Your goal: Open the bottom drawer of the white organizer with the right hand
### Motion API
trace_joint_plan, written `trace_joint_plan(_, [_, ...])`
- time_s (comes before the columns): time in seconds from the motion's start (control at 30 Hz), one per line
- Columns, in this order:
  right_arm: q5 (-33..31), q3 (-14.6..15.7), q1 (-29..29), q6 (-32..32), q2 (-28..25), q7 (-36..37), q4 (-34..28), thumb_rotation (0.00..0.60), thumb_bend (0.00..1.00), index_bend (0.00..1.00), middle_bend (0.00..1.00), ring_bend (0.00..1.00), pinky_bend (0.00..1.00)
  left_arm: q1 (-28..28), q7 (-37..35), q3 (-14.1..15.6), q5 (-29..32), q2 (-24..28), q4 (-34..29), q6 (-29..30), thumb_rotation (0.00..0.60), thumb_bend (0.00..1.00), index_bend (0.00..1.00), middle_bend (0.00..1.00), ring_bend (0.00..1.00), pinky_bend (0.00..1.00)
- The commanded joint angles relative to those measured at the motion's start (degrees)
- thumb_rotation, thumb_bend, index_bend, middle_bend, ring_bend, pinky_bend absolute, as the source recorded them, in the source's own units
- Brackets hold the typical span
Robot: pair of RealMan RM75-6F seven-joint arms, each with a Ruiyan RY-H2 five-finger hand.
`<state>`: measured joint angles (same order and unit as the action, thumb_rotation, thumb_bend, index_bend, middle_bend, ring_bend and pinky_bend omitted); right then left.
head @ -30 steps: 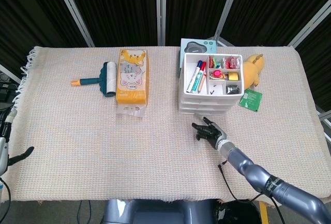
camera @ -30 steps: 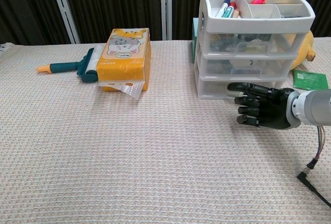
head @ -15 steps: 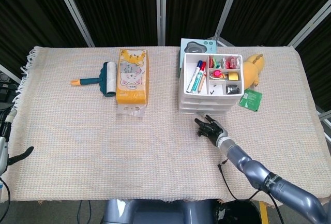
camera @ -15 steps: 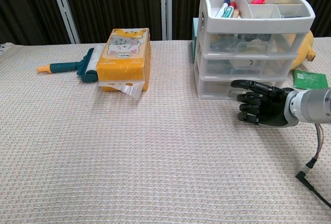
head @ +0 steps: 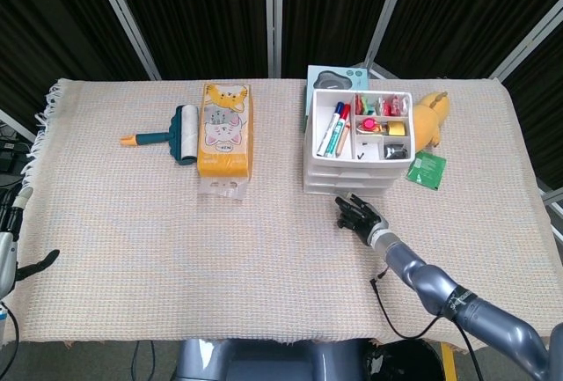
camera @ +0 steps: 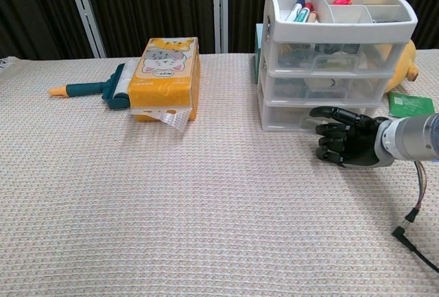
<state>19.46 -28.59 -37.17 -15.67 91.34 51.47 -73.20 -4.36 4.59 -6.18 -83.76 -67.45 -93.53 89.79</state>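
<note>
The white organizer [head: 356,148] [camera: 329,50] stands right of the table's middle, with three drawers under a top tray of markers and small items. Its bottom drawer [camera: 291,114] [head: 350,189] sits pushed in. My right hand [head: 357,216] [camera: 345,143] is low over the cloth just in front of that drawer, fingers apart and partly curled, the upper ones reaching toward the drawer front; whether they touch it I cannot tell. It holds nothing. My left hand [head: 10,249] shows only at the head view's left edge, off the table.
An orange tissue pack [head: 224,128] [camera: 164,76] and a teal lint roller [head: 171,134] [camera: 96,88] lie left of centre. A yellow plush [head: 430,115] and a green packet [head: 427,170] sit right of the organizer. A black cable [camera: 411,225] trails near the right arm.
My right hand has crept forward and slightly right, closing the gap to the bottom drawer's front. Nothing else has moved.
</note>
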Motion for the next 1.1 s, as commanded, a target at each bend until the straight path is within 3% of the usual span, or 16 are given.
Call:
trace_joint_plan(0.03, [-0.47,0.29,-0.39,0.43,-0.25,-0.29,0.24,0.600,0.29,0.39,0.88,0.92,0.74,0.02,0.06,0.01,0.07,0.00,0.02,0.00,0.600,0.06,0.00,0.00,0.00,0.00])
trace_joint_plan(0.77, [2.69,0.29,4.29,0.22,-3.07,-2.32,-8.32,0.600,0.29,0.42,0.88,0.92,0.74,0.84,-0.18,0.27,-0.66,0.51,-0.78,1.57,0.600,0.06,0.00,0.00,0.00,0.00])
trace_joint_plan(1.1, [5.42,1.48,6.02,0.71,-4.76,-4.13,-12.18,0.600,0.29,0.17,0.87,0.92,0.74,1.21,-0.78,0.35,-0.96,0.81,-0.97,2.08,0.600,0.06,0.00,0.00,0.00,0.00])
